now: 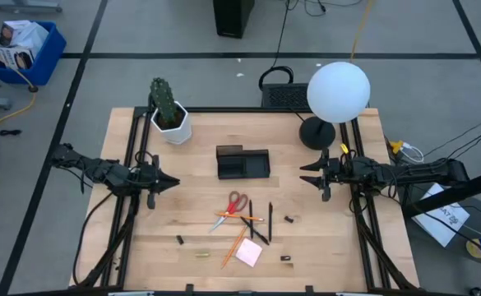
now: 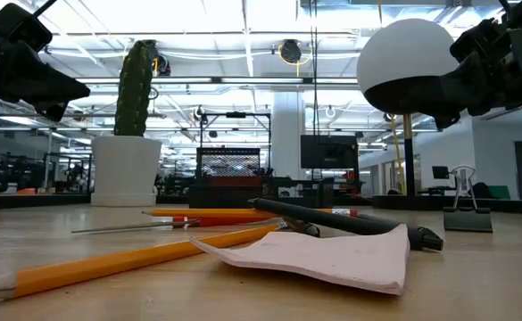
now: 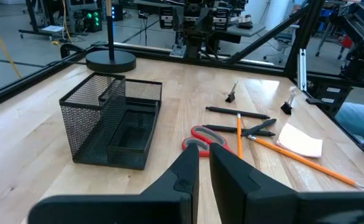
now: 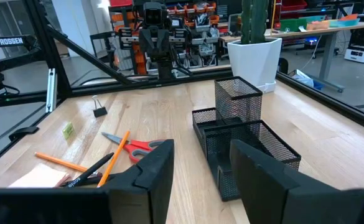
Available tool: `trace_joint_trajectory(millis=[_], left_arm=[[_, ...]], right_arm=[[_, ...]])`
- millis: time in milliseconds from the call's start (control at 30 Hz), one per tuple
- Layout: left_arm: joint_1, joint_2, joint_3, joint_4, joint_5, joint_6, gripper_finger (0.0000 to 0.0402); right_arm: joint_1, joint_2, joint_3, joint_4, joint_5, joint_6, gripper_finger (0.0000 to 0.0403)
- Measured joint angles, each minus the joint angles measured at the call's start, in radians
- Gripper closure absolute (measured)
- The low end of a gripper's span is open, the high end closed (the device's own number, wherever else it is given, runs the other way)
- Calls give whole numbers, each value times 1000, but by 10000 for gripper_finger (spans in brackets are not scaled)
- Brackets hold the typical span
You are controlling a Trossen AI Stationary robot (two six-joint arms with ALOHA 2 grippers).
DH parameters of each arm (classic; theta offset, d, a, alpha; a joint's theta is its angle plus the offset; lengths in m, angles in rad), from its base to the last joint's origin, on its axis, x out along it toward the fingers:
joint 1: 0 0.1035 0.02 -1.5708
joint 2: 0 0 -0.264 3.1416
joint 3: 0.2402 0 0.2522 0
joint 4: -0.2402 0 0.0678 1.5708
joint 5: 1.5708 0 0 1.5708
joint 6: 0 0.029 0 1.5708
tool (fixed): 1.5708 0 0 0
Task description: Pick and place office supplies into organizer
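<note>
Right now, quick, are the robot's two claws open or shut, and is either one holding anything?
Left gripper: shut, holding nothing, hovering at the table's left side.
Right gripper: open, holding nothing, hovering at the table's right side.

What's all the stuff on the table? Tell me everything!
organizer: one, black mesh, middle of table
scissors: one, red handles, in front of organizer
pencils: two, orange, by scissors
pens: a few, black, beside scissors
sticky-note pad: one, pink, near front edge
clips: a few, small, black, scattered
cactus pot: one, white, back left
lamp: one, white globe, back right
left gripper: shut, empty, left side
right gripper: open, empty, right side
</note>
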Motion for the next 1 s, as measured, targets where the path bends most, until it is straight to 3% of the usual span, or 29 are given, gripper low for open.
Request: trace_joint_trajectory(millis=[800, 1000], left_arm=[[0, 0, 0, 0, 0, 0, 362], [0, 0, 0, 0, 0, 0, 362]], right_arm=[[0, 0, 0, 33, 0, 1, 250], [0, 0, 0, 200, 2, 215, 250]])
